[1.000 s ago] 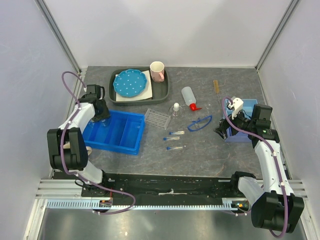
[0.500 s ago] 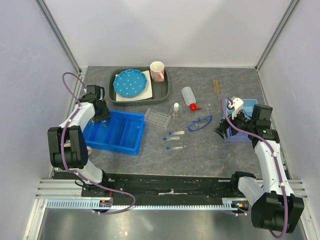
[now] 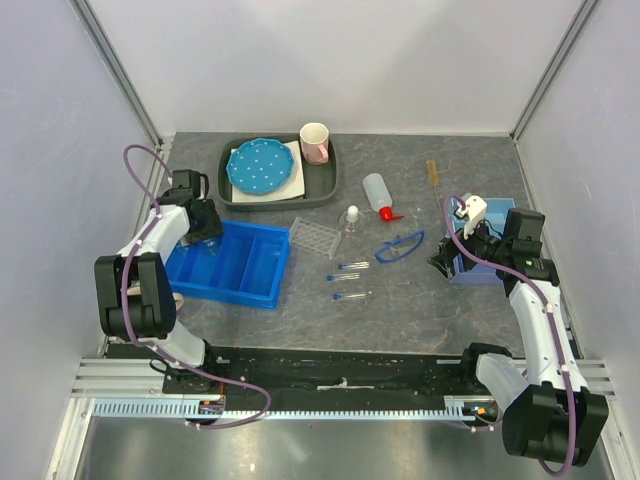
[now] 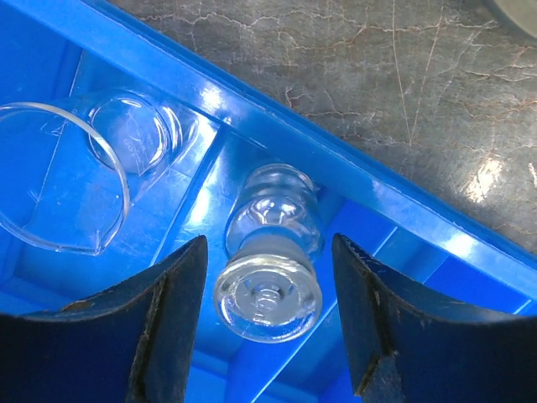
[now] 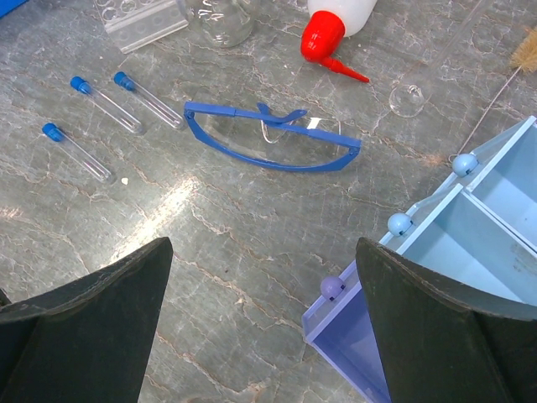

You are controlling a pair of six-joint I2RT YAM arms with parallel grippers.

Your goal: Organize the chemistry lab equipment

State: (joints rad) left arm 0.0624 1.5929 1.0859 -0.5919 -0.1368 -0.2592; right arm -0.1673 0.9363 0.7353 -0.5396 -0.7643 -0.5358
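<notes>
My left gripper is open inside the far left corner of the blue bin. In the left wrist view its fingers stand on either side of a small glass flask without touching it; one clear beaker stands beside it. My right gripper is open and empty over bare table. Blue goggles, three blue-capped tubes, the clear tube rack, a glass flask and the red-nozzled squeeze bottle lie mid-table. A thin brown stick lies at the far right.
A light blue compartment box stands just right of my right gripper. A dark tray at the back holds the blue dotted plate; the pink-and-white mug is in its right end. Cage walls close in both sides.
My left gripper has opened wider over the bin corner. The right arm and the objects on the table have not moved.
</notes>
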